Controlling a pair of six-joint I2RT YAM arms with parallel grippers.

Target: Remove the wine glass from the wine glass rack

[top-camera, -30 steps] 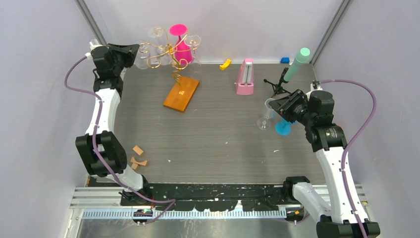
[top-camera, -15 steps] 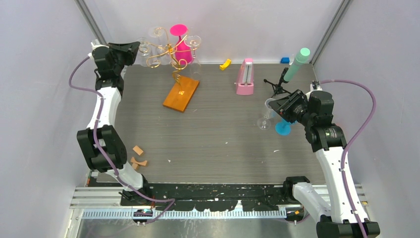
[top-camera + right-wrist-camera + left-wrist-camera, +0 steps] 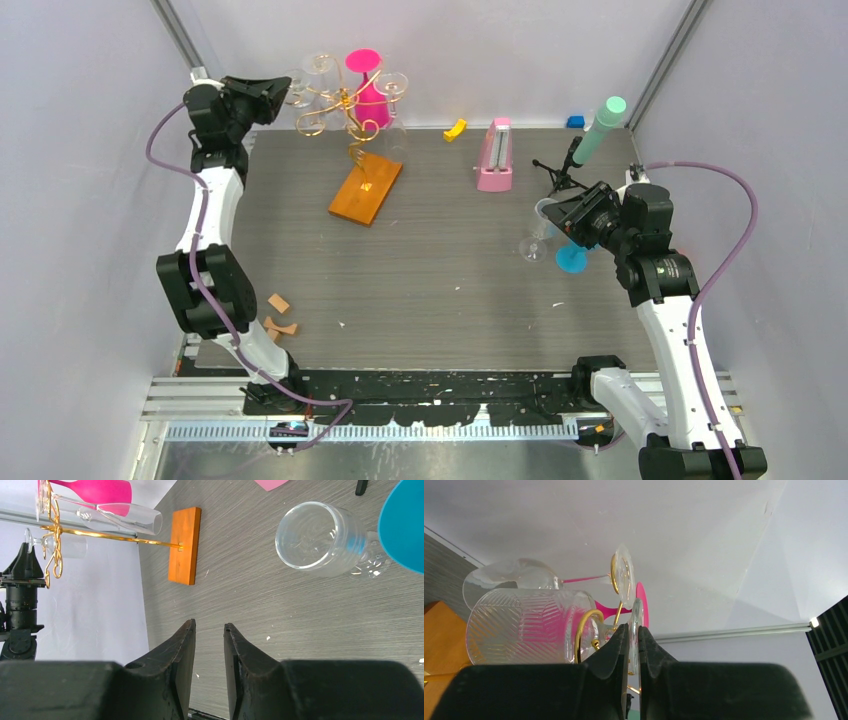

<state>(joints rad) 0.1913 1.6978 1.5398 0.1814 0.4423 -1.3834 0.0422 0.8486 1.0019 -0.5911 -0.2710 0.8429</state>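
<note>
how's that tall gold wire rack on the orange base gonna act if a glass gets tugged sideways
Likely top-heavy: the tall gold wire rack holds several glasses high on a thin stem above its orange base, so a sideways tug may tip or slide it. Its curled wire arms likely flex. The left end effector seems pinched on a clear wine glass.

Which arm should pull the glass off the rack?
Left. The left gripper clamps the clear ribbed wine glass by its foot at the gold wire rack; the right gripper hangs open, far off.
</note>
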